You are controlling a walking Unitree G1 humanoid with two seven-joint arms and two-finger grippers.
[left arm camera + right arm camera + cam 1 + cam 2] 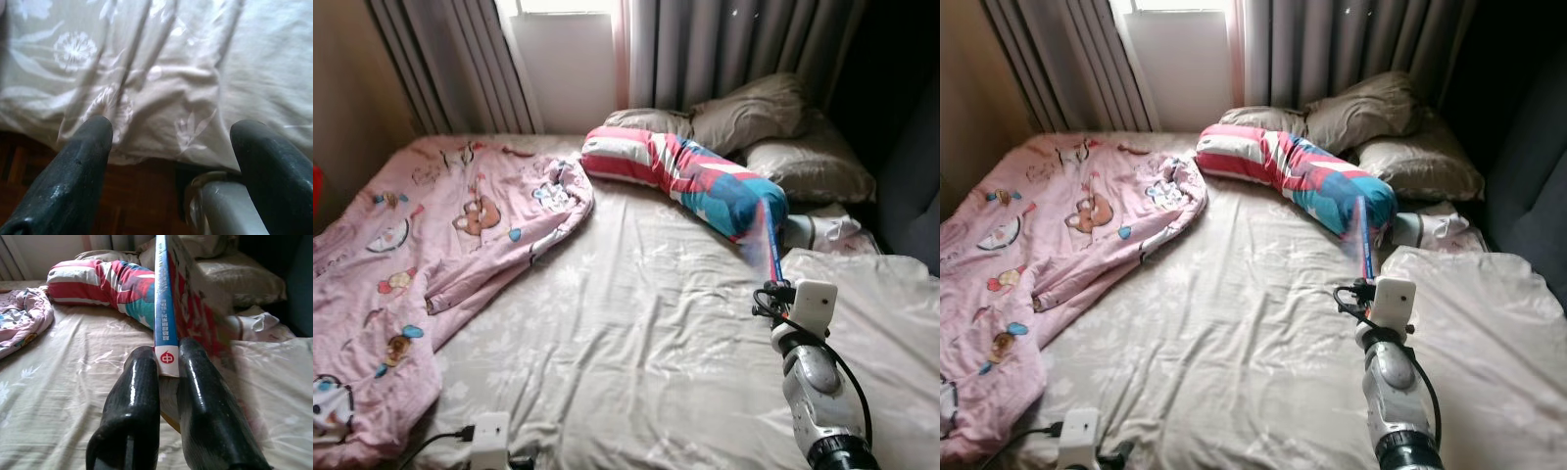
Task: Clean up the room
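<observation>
A wide bed (pixel 636 333) in a pale flowered sheet is taking up nearly the whole room, running back to grey curtains (pixel 724 49) and a bright window (pixel 563 59) behind its head. A pink cartoon-print quilt (pixel 421 255) is lying rumpled over the bed's left side, its upper corner bunching toward the middle. A long bolster (pixel 680 176) striped in red, white and teal is slanting across the head end of the bed, just beside that quilt corner, and three beige pillows (pixel 749 113) are piling up behind it against the curtains. A small white bundle of cloth (pixel 827 230) is sitting on the bed just past the bolster's teal end.

The right gripper (pixel 168 369) is hovering above the bed's right half, its two fingers (pixel 139 396) pinching the lower end of a thin book (pixel 164 298) with a blue spine and red cover, which is standing upright and blurred, in front of the bolster's teal end. The left gripper (pixel 171 147) is hanging low at the bed's near edge with its fingers spread wide apart, holding nothing, over the sheet's hem and dark wooden floor (pixel 137 205).
</observation>
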